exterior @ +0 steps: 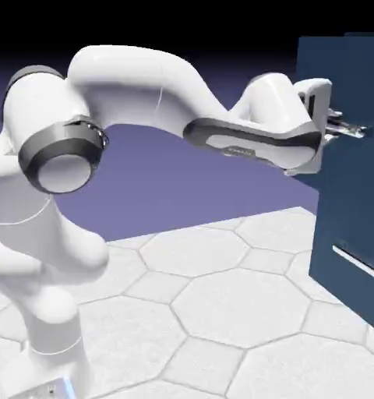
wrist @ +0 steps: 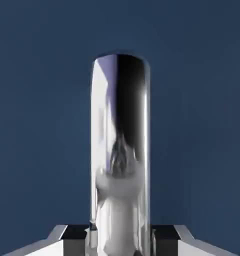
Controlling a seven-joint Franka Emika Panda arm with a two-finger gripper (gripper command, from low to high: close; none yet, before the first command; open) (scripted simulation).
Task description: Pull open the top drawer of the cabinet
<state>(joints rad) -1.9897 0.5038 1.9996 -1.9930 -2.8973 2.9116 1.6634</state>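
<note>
Hand (exterior: 347, 128) in the exterior view meets the dark navy cabinet's (exterior: 351, 191) top drawer, above the lower silver bar handle (exterior: 358, 260); draw straight back. In the hand view, your fingertips clamp the polished silver bar (wrist: 120, 150); avoid twisting.

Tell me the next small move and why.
Probably a short, straight pull back from the cabinet, keeping the grip: the tool is closed on the upper silver handle, its tips on both sides of the bar, and the top drawer appears partly open.
</note>
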